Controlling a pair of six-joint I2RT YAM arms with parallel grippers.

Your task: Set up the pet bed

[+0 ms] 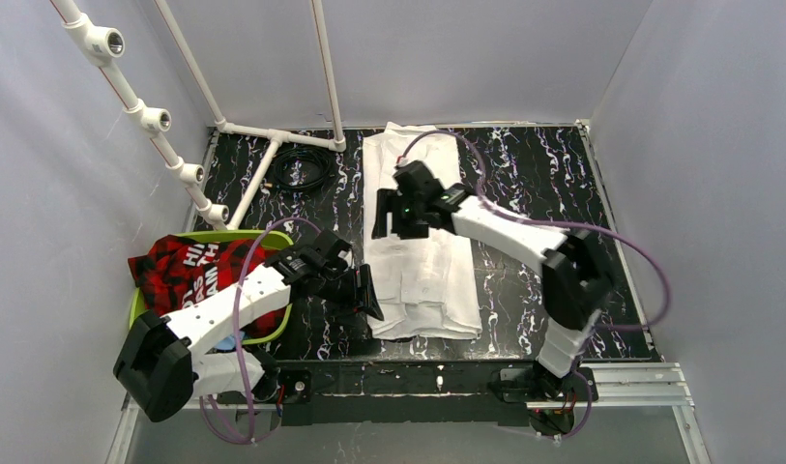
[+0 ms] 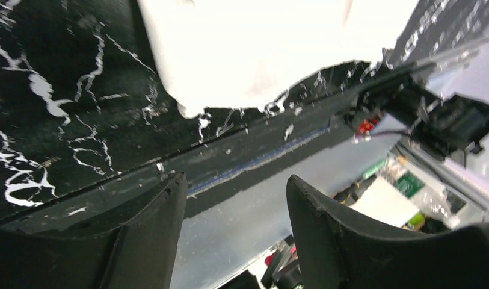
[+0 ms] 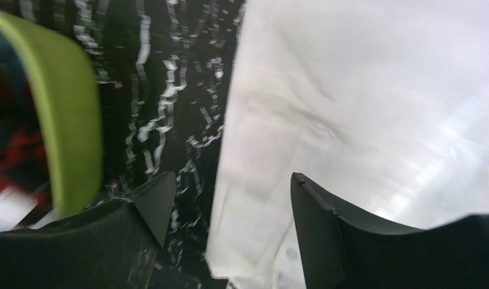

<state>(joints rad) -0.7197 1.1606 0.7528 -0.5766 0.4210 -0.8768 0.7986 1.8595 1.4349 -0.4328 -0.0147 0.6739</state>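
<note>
From above, the green bed [image 1: 135,307] sits at the worktop's [image 1: 534,174] near left corner with a red plaid cloth [image 1: 190,271] in it. A folded white cloth [image 1: 422,280] lies along the middle.

The left arm [image 1: 234,304] reaches the white cloth's near left corner. Its wrist view shows the jaws wide and empty above the worktop's [image 2: 61,108] near edge, just short of the white cloth [image 2: 260,48].

The right arm [image 1: 509,227] hovers over the white cloth. Its wrist view shows the jaws wide and empty over the white cloth's [image 3: 362,120] left edge, with the green bed [image 3: 73,120] to one side.

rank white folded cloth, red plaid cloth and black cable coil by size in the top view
1. white folded cloth
2. red plaid cloth, part hidden
3. black cable coil, farther back, yet clearly smallest
</note>
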